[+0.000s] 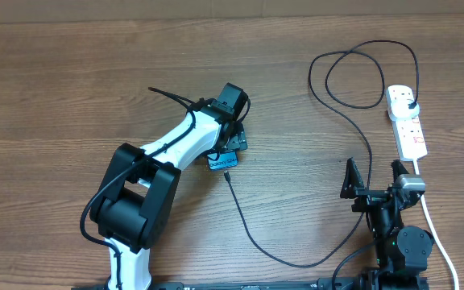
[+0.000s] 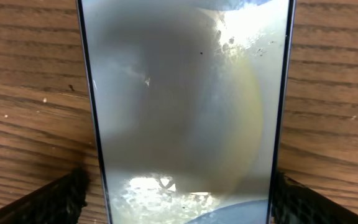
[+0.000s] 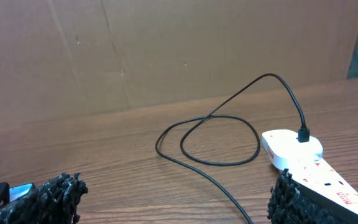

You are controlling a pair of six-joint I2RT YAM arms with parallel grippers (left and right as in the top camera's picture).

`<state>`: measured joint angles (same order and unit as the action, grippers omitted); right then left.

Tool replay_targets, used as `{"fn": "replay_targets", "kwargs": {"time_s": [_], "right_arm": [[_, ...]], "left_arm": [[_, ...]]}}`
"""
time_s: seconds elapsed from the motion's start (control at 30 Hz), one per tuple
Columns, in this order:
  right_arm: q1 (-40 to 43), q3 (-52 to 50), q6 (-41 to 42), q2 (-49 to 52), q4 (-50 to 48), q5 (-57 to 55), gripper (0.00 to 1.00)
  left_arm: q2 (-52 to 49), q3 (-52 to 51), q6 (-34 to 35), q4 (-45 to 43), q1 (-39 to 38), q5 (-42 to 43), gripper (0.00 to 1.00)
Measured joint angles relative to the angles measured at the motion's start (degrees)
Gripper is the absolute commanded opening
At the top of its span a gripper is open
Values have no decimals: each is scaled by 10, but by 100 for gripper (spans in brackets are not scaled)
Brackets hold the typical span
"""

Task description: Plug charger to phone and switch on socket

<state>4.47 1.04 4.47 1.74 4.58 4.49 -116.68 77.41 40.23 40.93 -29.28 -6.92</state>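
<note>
The phone (image 1: 222, 160) lies on the table under my left wrist, with its lit blue end showing. The charger's connector tip (image 1: 227, 174) sits at that end. Whether it is seated in the phone is not clear. The black cable runs down and round to the plug (image 1: 410, 101) in the white socket strip (image 1: 407, 121). My left gripper (image 1: 230, 141) is open over the phone (image 2: 185, 93), with a finger close beside each long edge (image 2: 180, 186). My right gripper (image 1: 374, 173) is open and empty near the front edge, left of the strip (image 3: 303, 155).
The strip's thick white cord (image 1: 437, 234) runs down past my right arm. The black cable loops (image 3: 216, 140) over the table in front of the right gripper (image 3: 178, 186). A brown cardboard wall stands behind the table.
</note>
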Motion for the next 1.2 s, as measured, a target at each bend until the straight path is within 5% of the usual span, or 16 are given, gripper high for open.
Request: {"fn": "replay_targets", "kwargs": {"time_s": [0.5, 1.2], "right_arm": [[0, 0, 0, 0, 0, 0, 100], [0, 0, 0, 0, 0, 0, 100]], "left_arm": [[-1, 3, -64, 20, 1, 16, 100], [-1, 5, -89, 12, 23, 29, 100]]}}
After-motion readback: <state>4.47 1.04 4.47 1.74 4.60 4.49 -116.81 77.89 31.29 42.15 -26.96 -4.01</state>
